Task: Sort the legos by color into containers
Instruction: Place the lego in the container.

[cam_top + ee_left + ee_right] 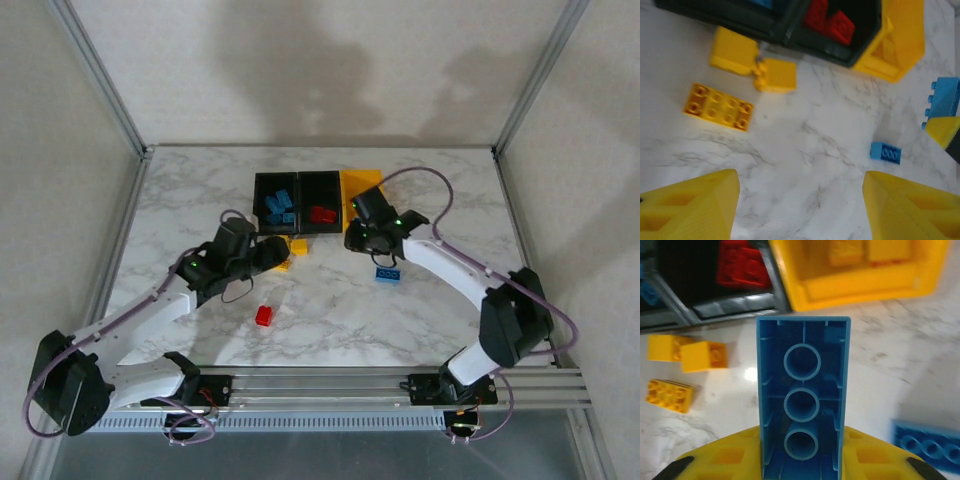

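Legos [278,205] are sitting partly sorted: blue ones in the far-left black bin [258,190], red ones in the middle black bin [322,185], yellow ones in the yellow bin [855,295] at the right end of the row. Loose pieces are lying on the surface [180,200] on the near side of the bins: a red brick [264,315], several yellow bricks [718,106] and a small blue brick [388,273].

Right fingers [725,460] are clamping a long blue brick [803,395] by one end, with its hollow underside facing the wrist camera. It is hanging just short of the yellow and middle bins. My guess is that it is heading left, toward the blue bin.

Left fingers [695,205] are standing wide and empty over bare marble, with the yellow bricks ahead and to their left.

The right wrist camera is showing yellow pieces inside the yellow bin, which the top camera is leaving half hidden behind the arm. The left wrist camera is catching the held brick side-on at its right edge, studs showing. The top camera is giving the order of the row and the red brick lying apart, nearest the arm bases.
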